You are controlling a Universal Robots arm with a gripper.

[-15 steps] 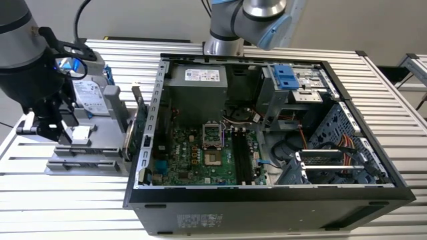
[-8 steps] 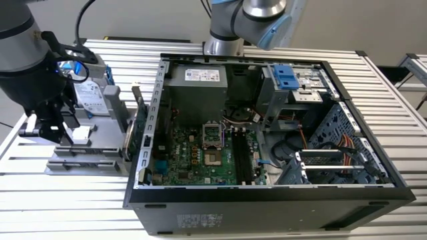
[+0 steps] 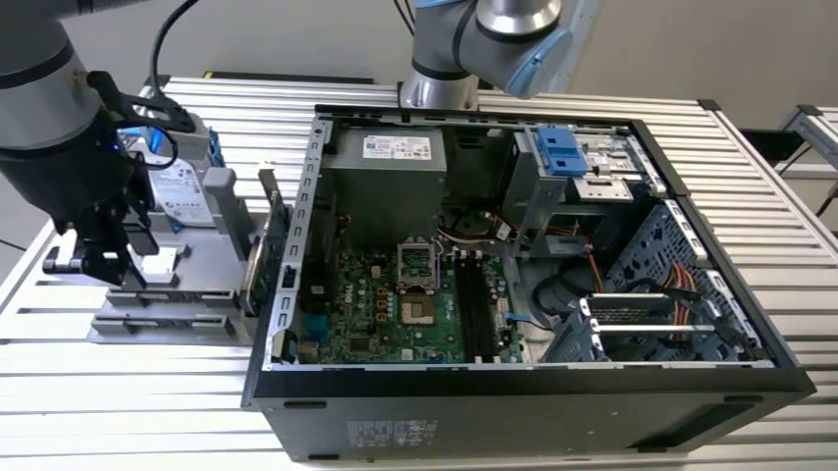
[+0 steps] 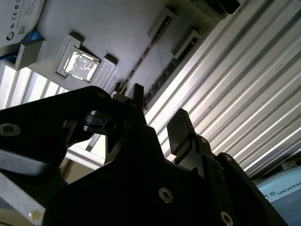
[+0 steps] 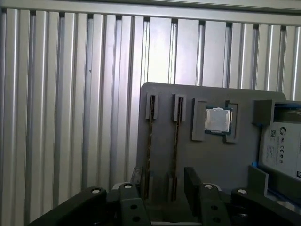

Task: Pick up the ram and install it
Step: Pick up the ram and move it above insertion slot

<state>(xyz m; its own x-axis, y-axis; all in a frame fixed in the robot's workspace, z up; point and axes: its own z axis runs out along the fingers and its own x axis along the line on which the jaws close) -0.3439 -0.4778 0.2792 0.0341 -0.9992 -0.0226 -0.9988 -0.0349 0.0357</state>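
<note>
Two ram sticks stand on edge in narrow slots of a grey holder (image 5: 162, 101). In the first wrist view one ram stick (image 5: 151, 141) lies beside the other (image 5: 176, 141), both thin and dark. The second wrist view shows a ram stick (image 4: 149, 47) along its slot. My gripper (image 5: 164, 183) hangs just above the holder's near end, open, with nothing between its black fingers (image 5: 192, 178). In the exterior view the gripper (image 3: 112, 263) is over the holder (image 3: 171, 324), on the exterior view's left of the computer case (image 3: 524, 392). The motherboard's long memory slots (image 3: 472, 314) lie inside the case.
On the holder sit a processor chip (image 5: 217, 120), a silver hard drive (image 3: 177, 191) and an upright green card (image 3: 269, 226). The case is open-topped with cables (image 3: 654, 285), a power supply (image 3: 392, 162) and a blue-clipped drive cage (image 3: 563, 152). A ribbed metal table (image 5: 70, 94) lies underneath.
</note>
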